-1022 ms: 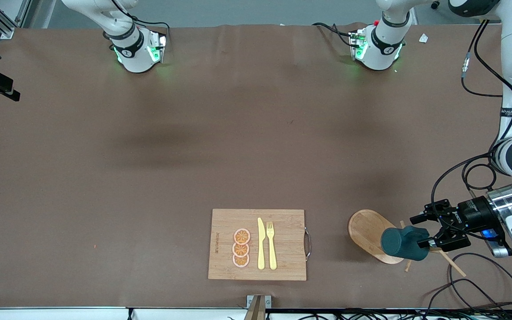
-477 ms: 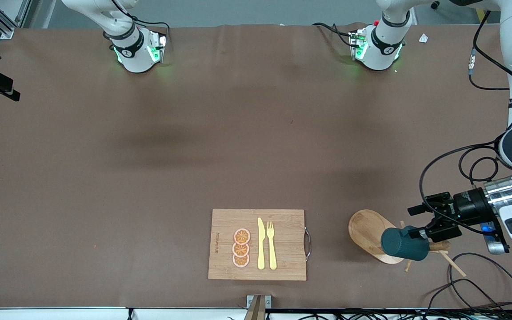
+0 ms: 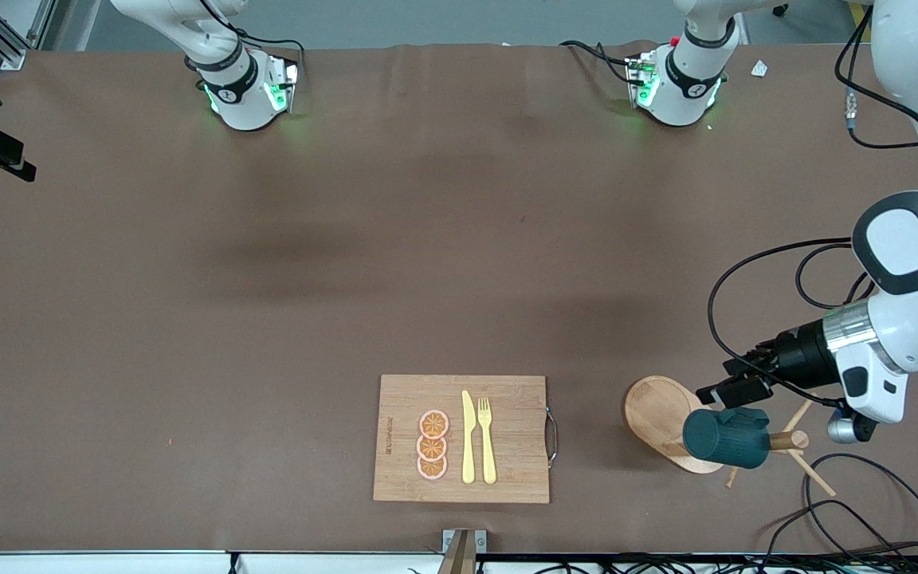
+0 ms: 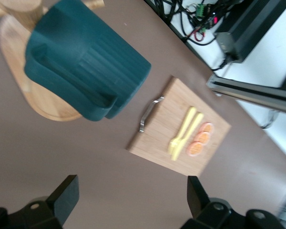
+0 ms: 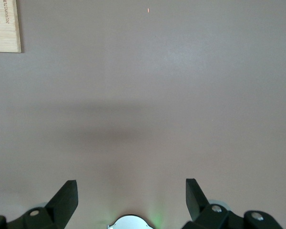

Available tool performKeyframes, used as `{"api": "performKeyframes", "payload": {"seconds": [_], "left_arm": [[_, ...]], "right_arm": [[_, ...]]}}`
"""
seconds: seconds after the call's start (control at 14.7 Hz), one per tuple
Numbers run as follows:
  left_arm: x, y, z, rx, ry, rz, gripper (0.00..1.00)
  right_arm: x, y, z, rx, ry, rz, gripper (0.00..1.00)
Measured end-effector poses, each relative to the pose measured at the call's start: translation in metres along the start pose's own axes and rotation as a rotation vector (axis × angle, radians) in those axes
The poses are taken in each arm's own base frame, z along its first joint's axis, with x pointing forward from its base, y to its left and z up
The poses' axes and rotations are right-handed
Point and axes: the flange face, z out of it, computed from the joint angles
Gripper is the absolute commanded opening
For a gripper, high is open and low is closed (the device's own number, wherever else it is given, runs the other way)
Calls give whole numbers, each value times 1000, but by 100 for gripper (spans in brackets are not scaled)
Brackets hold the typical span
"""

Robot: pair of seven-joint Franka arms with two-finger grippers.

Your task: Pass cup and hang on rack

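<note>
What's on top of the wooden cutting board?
On the cutting board lie three orange slices, a yellow knife and a yellow fork, side by side. Nothing covers them.

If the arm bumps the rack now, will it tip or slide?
Probably tips toward the cup, which hangs off one side of the rack. The wide oval base should help. On the smooth table it might slide first. The left gripper is open, clear of the cup.

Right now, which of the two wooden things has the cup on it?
The rack, the oval-based mug tree toward the left arm's end of the table. The cup hangs on it. The cutting board holds only a knife, a fork and orange slices.
</note>
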Motion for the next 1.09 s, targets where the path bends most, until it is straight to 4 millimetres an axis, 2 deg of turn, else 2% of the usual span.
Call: {"api": "performKeyframes", "payload": {"seconds": [0.34,0.48,0.68,0.89,0.95,1.09], "left_arm": [[-40,24,6,291,52,220,100],[-58,31,-8,379,57,294,100],[-80,39,-60,420,79,416,100],[-101,36,-121,446,123,417,100],[-104,31,-138,451,136,414,100],[-108,25,-156,463,140,412,100]], "right_arm": [[0,0,0,0,0,0,100],[0,0,0,0,0,0,100],[0,0,0,0,0,0,100],[0,0,0,0,-1,0,100],[0,0,0,0,-1,0,100],[0,0,0,0,-1,0,100]]}}
